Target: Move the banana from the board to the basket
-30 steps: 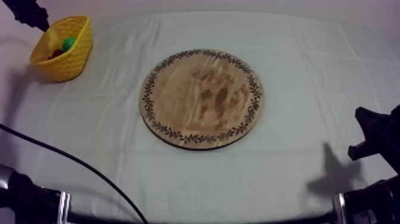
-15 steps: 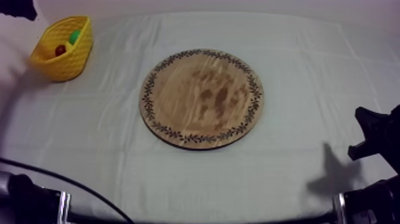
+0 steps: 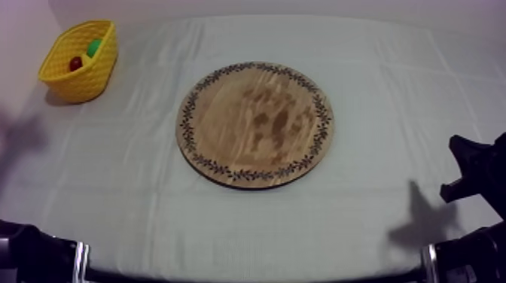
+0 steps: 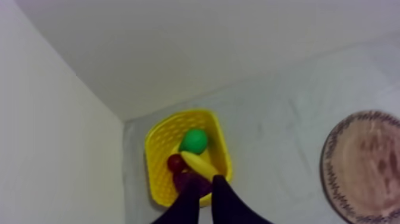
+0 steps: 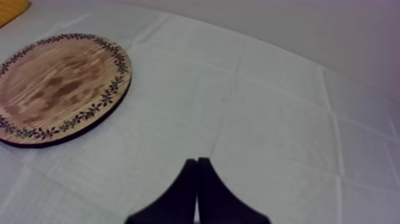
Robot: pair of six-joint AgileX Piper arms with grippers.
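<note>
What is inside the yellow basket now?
A banana, a green fruit and a small red fruit; the left end effector hides the basket's near corner.

Banana (image 4: 199,167) lies slantwise inside the yellow basket (image 4: 155,162) (round wooden board (image 3: 256,124) well apart).

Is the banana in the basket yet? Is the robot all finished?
Looks done: the banana lies in the yellow basket and the wooden board is bare. Nothing is in hand: the left pincer is open by the basket, the right pincer shut. Nothing seems left.
</note>
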